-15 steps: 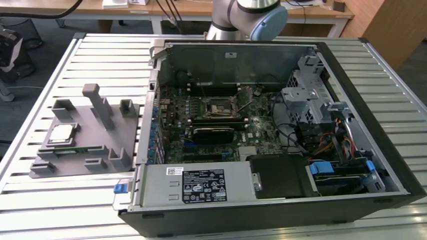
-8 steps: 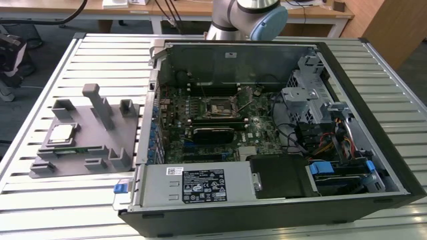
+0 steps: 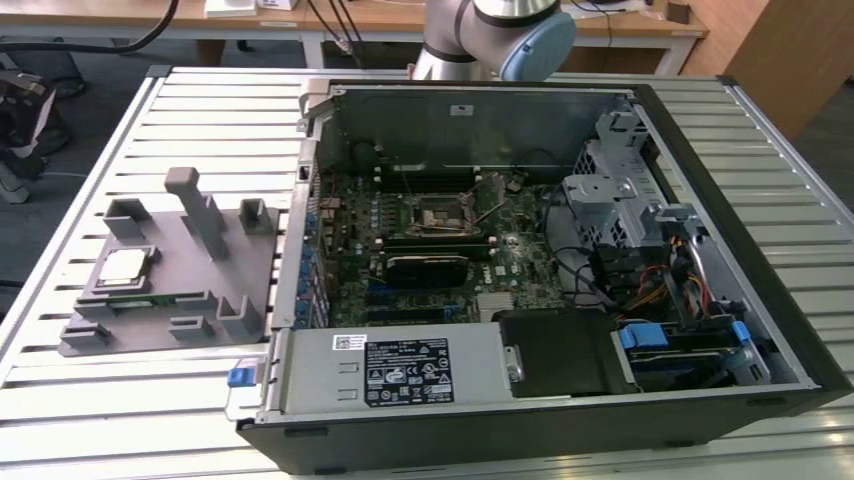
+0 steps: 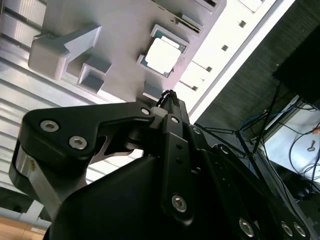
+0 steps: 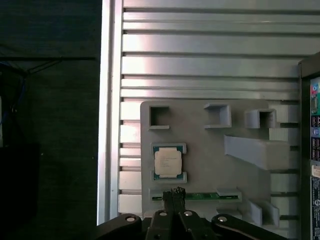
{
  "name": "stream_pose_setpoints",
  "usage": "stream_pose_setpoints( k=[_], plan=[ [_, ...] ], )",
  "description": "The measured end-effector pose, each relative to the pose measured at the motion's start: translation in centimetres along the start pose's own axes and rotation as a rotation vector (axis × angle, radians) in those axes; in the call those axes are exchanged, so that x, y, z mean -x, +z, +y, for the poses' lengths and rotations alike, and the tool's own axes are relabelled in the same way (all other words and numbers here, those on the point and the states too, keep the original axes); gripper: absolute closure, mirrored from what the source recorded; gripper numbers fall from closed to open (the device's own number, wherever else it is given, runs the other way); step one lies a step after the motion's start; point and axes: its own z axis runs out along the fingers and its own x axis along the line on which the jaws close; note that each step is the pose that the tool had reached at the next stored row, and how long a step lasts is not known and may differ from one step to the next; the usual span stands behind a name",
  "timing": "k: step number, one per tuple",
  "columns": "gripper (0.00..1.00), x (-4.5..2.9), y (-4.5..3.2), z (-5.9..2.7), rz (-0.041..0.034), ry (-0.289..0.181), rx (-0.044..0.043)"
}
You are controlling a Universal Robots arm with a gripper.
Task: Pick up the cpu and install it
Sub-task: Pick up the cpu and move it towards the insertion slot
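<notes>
at the pick-up step, the hand (image 5: 173, 192), pressed together and empty, hangs near the cpu (image 3: 124, 265) on the exterior view's left; grasping it likely calls for spreading first.

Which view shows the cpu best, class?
The first wrist view: the cpu lies face-on, unobstructed, in its tray pocket. The second wrist view shows it aslant and washed by glare; the exterior view shows it far off, at the exterior view's left.
</notes>
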Motion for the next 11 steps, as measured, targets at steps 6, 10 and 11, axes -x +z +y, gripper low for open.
stream_pose_setpoints(
  k=[6,10,11],
  plan=[
    [0.71,-0.04,0.57,-0.07,-0.002,-0.007,-0.0001],
    [0.53,-0.14,1.06,-0.17,-0.0042,-0.018,-0.0001],
    [0.47,-0.15,1.16,-0.17,-0.0041,-0.024,-0.0002]
  ],
)
